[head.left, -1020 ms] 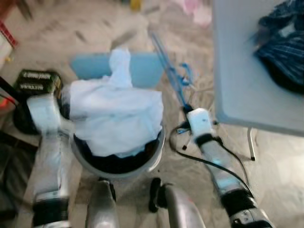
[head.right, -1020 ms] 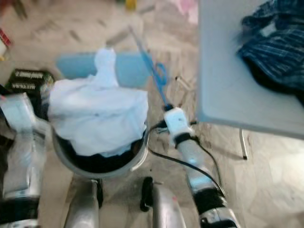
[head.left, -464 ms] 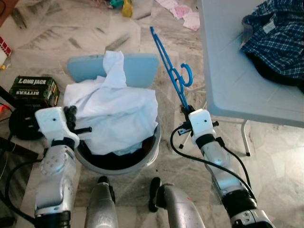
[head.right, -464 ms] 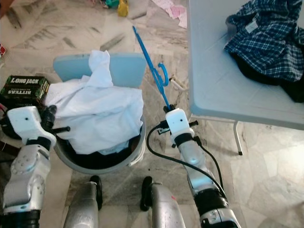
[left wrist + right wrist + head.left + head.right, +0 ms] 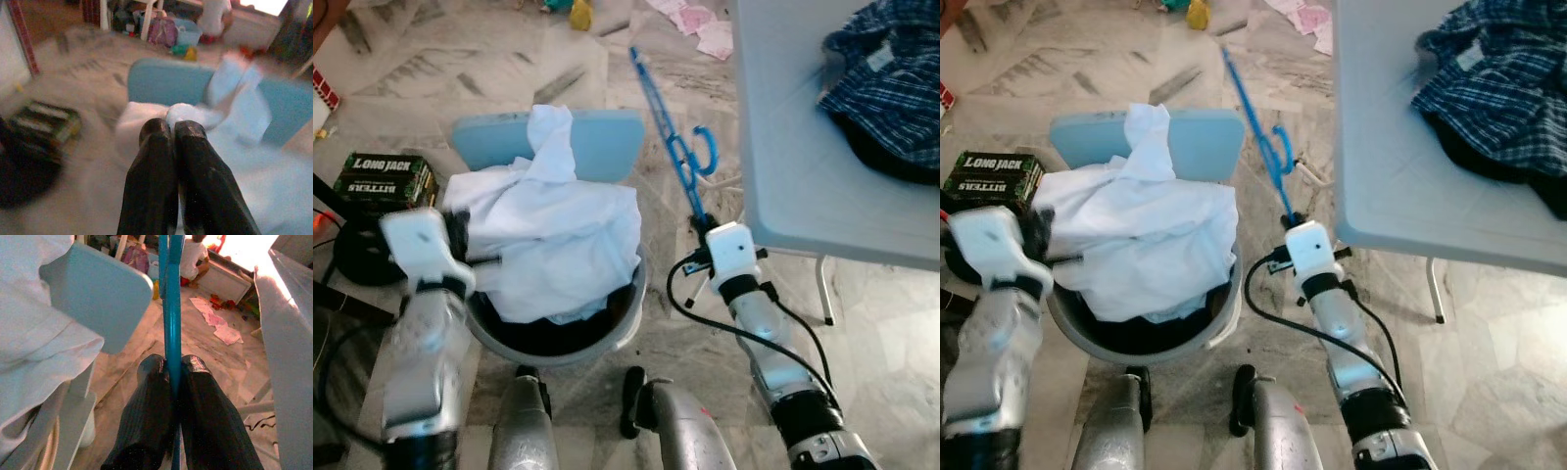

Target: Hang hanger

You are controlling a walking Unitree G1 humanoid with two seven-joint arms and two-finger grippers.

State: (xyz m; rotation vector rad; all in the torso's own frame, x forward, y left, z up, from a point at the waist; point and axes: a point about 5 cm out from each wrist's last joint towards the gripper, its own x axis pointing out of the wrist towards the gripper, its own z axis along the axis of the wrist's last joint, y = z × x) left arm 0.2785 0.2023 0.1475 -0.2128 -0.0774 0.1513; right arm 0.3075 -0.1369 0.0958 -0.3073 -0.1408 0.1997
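Jaws of right gripper (image 5: 172, 369) clamped on the lower end of one blue hanger (image 5: 671, 147), seen pinched between both black fingers (image 5: 149, 396) in the right wrist view; hanger held slanting up and away from the wrist, above the marble floor (image 5: 509, 59), hook (image 5: 707, 149) turned toward the table (image 5: 803, 186), between the laundry basket (image 5: 631, 318) and the table edge. Jaws of left gripper (image 5: 172, 128) pressed together on nothing, poised just at the basket's left rim beside the heaped white cloth (image 5: 558, 235); left arm blurred in the head views. Compared with half a second earlier: hanger and right wrist nearly unmoved relative to basket and table, grip unchanged; left forearm shifted slightly and now smeared, most of the frame-wide displacement attributable to camera motion. Judged meaning for the task: hanger secured but not yet hung, no rail or hook for it visible, transport to a hanging place apparently pending. Counts: two grippers; one hanger; one basket with one white heap over dark contents; one pale blue lid or board (image 5: 597, 137) behind the basket; one table bearing one blue plaid garment (image 5: 891, 78) over something dark; one dark box (image 5: 386, 178) on the floor; a few pink scraps (image 5: 700, 20) and one yellow object (image 5: 579, 14) farther off.
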